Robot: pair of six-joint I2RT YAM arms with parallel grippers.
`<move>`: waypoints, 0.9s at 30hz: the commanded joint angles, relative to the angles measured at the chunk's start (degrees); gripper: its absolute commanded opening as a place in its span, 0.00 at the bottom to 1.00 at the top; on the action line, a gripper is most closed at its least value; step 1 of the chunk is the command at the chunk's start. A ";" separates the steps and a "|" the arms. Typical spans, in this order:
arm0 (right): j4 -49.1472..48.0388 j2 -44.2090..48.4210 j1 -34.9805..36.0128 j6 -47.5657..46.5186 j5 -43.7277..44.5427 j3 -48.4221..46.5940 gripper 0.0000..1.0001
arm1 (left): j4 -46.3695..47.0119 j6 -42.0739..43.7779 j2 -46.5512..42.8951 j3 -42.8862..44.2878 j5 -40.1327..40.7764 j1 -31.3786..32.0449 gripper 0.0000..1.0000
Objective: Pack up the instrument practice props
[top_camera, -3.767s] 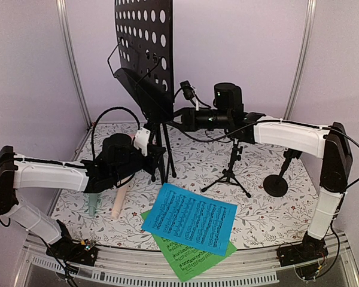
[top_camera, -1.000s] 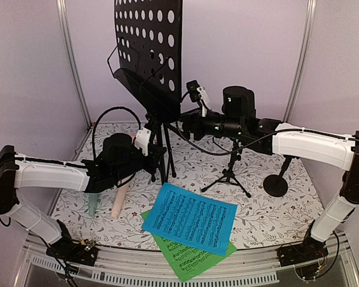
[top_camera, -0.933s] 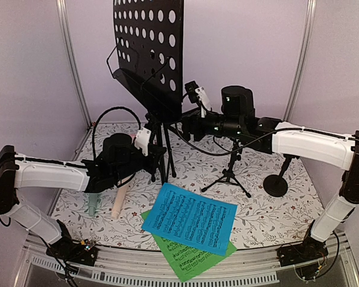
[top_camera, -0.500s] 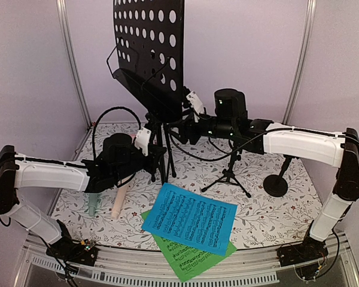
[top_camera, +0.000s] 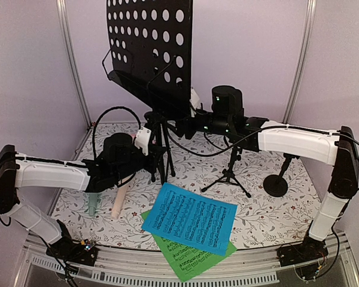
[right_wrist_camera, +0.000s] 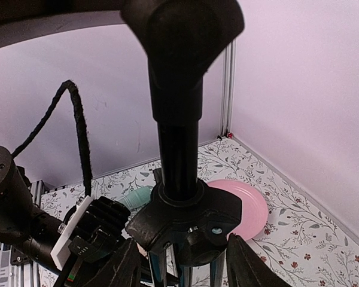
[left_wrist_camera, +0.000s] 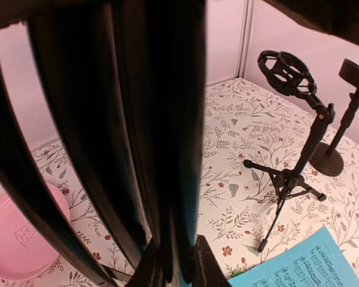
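Observation:
The black perforated music desk [top_camera: 149, 48] stands on its tripod legs [top_camera: 160, 143] at the back left. My left gripper [top_camera: 157, 156] is shut on one of these legs; in the left wrist view the gripper [left_wrist_camera: 178, 263] has the dark leg [left_wrist_camera: 167, 149] between its fingers. My right gripper [top_camera: 180, 127] is half open around the stand's hub [right_wrist_camera: 185, 218], a finger on each side. The blue music sheet [top_camera: 189, 218] lies over the green one [top_camera: 188, 258] at the front. The mint-green [top_camera: 93, 204] and peach [top_camera: 119, 200] microphones lie under my left arm. A small microphone tripod [top_camera: 230, 170] stands mid-table.
A round-based black microphone stand [top_camera: 277, 182] stands at the right. A pink plate [right_wrist_camera: 251, 209] lies behind the music stand and also shows in the left wrist view [left_wrist_camera: 18, 239]. Walls and metal posts close in the back and sides.
The right wrist has turned. The music desk has turned and now faces the camera more squarely. The left arm has stayed still.

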State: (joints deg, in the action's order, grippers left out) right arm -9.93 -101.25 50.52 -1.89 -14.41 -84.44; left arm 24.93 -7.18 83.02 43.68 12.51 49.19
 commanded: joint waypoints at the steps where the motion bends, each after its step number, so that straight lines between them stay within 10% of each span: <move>1: -2.14 -1.17 0.28 1.45 4.49 -2.06 0.58 | -4.93 2.63 1.76 -0.26 0.06 -0.60 0.00; 27: -5.21 -2.14 -3.97 20.40 -7.06 -0.19 0.27 | -5.08 2.78 1.72 -0.15 -0.21 -0.51 0.00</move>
State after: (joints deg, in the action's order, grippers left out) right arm -13.72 -102.08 47.24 10.28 -19.11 -84.14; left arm 24.99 -6.83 83.26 43.88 12.23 49.17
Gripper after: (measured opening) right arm 0.284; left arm 0.141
